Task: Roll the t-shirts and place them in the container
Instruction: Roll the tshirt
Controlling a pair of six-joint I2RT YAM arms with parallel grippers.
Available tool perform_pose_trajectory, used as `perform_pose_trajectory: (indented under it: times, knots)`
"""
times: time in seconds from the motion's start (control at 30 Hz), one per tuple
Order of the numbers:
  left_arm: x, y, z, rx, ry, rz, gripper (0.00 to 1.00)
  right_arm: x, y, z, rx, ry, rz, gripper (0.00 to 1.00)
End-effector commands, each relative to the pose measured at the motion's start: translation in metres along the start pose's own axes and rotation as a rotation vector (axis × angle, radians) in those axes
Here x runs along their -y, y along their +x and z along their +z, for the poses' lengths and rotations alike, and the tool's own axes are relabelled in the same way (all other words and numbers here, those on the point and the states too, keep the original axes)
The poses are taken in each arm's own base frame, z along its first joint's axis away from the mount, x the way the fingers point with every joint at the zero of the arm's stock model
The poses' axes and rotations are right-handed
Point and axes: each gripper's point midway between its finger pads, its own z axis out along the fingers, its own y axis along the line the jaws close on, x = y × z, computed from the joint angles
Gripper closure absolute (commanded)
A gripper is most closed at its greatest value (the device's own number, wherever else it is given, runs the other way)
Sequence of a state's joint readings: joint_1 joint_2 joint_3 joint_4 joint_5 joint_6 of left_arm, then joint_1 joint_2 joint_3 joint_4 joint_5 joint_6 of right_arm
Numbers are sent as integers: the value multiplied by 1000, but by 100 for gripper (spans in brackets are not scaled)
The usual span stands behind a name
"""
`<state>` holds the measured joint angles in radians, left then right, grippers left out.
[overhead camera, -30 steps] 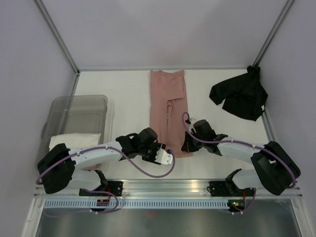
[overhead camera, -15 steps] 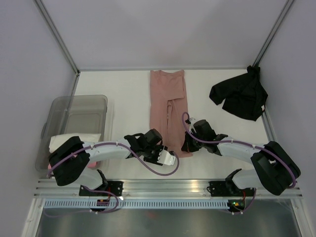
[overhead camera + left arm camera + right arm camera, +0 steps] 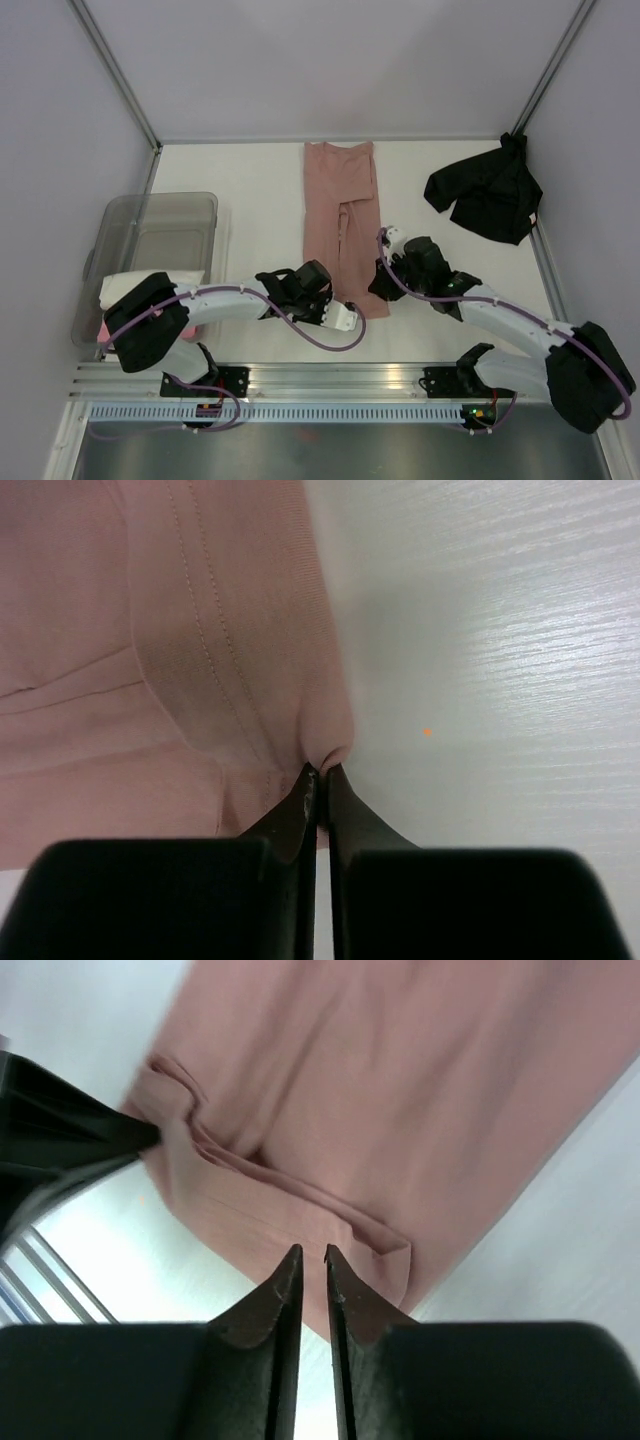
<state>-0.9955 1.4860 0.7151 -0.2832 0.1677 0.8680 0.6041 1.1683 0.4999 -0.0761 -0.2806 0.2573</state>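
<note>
Our left gripper (image 3: 320, 772) clamps the near-left hem of the salmon-pink t-shirt (image 3: 341, 215) lying mid-table, our right gripper (image 3: 313, 1252), nearly closed, sits at its near-right hem, grip unclear, so we should lift both corners evenly for a tight roll.

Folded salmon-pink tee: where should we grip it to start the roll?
Grip the dusty salmon-pink cloth t-shirt at the two corners of its near hem, coming from the arms' side. It lies as a long narrow strip running away from them, so that short end probably rolls best. The left gripper is shut on one such corner.
</note>
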Motion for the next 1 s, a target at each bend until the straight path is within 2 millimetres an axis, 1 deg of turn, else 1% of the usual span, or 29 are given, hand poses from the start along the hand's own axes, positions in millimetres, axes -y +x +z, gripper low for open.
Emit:
perform_pose_trajectory:
  times: [0.0, 0.03, 0.07, 0.1, 0.13, 0.17, 0.2, 0.23, 0.3, 0.33, 0.37, 0.4, 0.47, 0.53, 0.63, 0.67, 0.7, 0.73, 0.77, 0.8, 0.83, 0.93, 0.97]
  knots:
    - [3, 5, -7, -25, 27, -102, 98, -9, -60, -35, 195, 5, -296, 72]
    - [4, 3, -10, -16, 43, -128, 98, -6, -62, -40, 204, 23, -354, 69]
    - [-7, -1, -16, 6, 39, -169, 98, -4, -59, -46, 191, 35, -406, 66]
    - [0, -4, -21, 27, 95, -206, 98, -4, -59, -50, 198, 35, -458, 64]
    - [-2, -6, -24, 42, 111, -253, 98, -4, -61, -59, 219, 37, -576, 59]
    - [-6, -10, -30, 65, 137, -305, 98, -10, -57, -65, 217, 1, -637, 54]
    - [-12, -13, -32, 85, 134, -314, 98, -13, -51, -66, 205, -28, -692, 53]
    - [-15, -13, -35, 84, 143, -335, 98, -17, -35, -66, 162, -92, -801, 51]
    - [-17, -13, -38, 92, 145, -323, 98, -18, -17, -67, 107, -150, -892, 49]
    - [-18, -13, -39, 92, 144, -325, 98, -13, 2, -67, 40, -173, -945, 49]
    - [-18, -14, -40, 100, 148, -329, 98, -7, 9, -66, 9, -165, -971, 49]
    - [-17, -13, -40, 101, 157, -337, 98, -2, 20, -63, -30, -160, -993, 49]
    - [-17, -12, -40, 109, 167, -355, 98, 7, 16, -57, -15, -89, -1051, 50]
    - [-18, -11, -39, 111, 170, -366, 98, 7, 11, -49, 46, -47, -1115, 48]
    - [-19, -12, -40, 115, 170, -373, 98, 0, 9, -39, 69, -70, -1130, 45]
    - [-18, -12, -40, 113, 173, -377, 98, -1, 10, -36, 59, -82, -1129, 45]
    - [-18, -12, -40, 111, 173, -382, 98, -2, 16, -30, 25, -107, -1126, 42]
    - [-20, -12, -40, 114, 169, -383, 98, -6, 12, -27, 30, -112, -1132, 41]
    - [-20, -12, -41, 113, 170, -386, 98, -8, 17, -23, 15, -127, -1140, 40]
    - [-20, -11, -40, 112, 170, -388, 98, -8, 19, -21, 10, -130, -1154, 40]
    - [-20, -11, -40, 111, 172, -390, 98, -11, 15, -19, 29, -124, -1166, 40]
    - [-20, -9, -40, 108, 173, -396, 98, -15, 23, -13, 8, -152, -1203, 39]
    - [-20, -10, -40, 110, 174, -402, 98, -15, 28, -9, -12, -159, -1210, 40]
